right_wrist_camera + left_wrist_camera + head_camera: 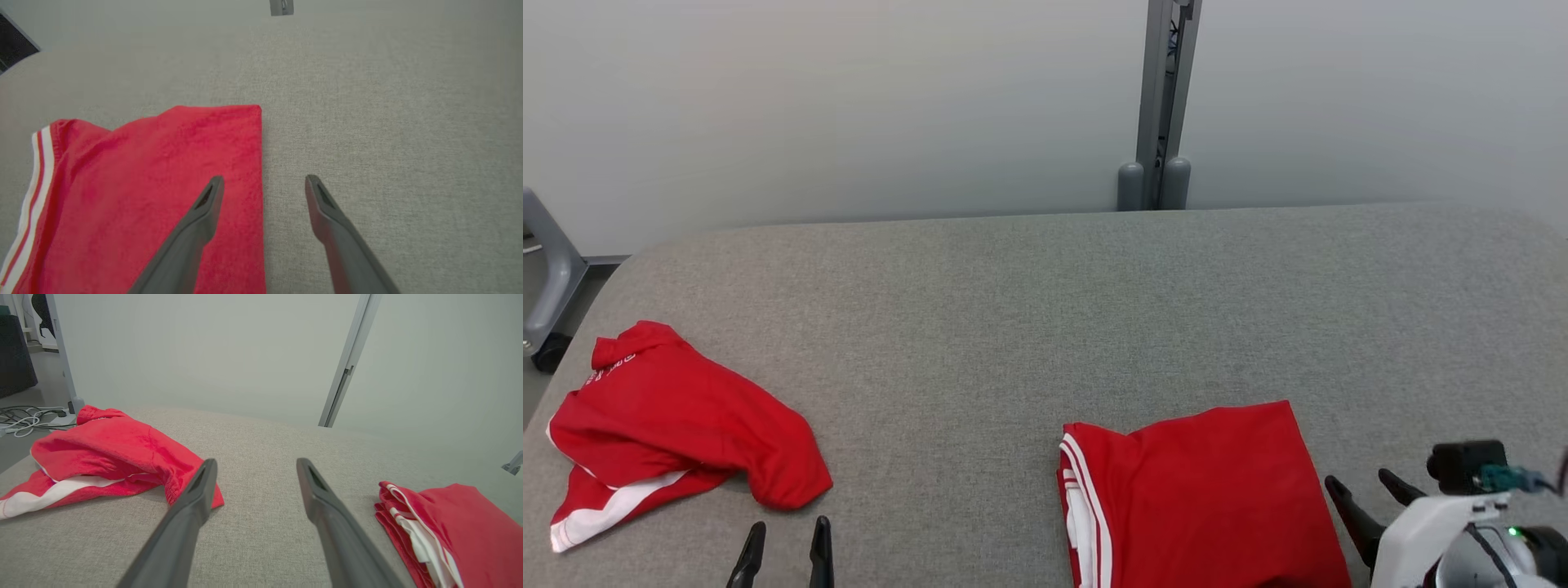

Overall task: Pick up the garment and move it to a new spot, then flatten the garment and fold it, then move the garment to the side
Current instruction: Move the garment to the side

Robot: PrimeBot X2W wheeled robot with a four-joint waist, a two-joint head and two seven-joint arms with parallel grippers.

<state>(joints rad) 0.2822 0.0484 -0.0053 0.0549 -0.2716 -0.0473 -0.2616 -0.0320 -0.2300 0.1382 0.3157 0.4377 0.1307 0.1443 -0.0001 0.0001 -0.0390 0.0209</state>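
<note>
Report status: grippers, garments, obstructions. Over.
Left gripper, right gripper: open, empty. Folded garment beside right gripper; crumpled garment ahead of left gripper. Nothing blocks either.

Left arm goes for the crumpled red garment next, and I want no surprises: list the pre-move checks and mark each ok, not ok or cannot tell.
1. The left gripper open and empty: ok.
2. The right gripper open and empty: ok.
3. The crumpled garment lying on the table, touched by neither gripper: ok.
4. The folded garment apart from the crumpled one: ok.
5. Table surface between the two free for flattening: ok.
6. Right gripper clear of the folded garment: cannot tell; one finger overlaps its edge in the right wrist view.
</note>
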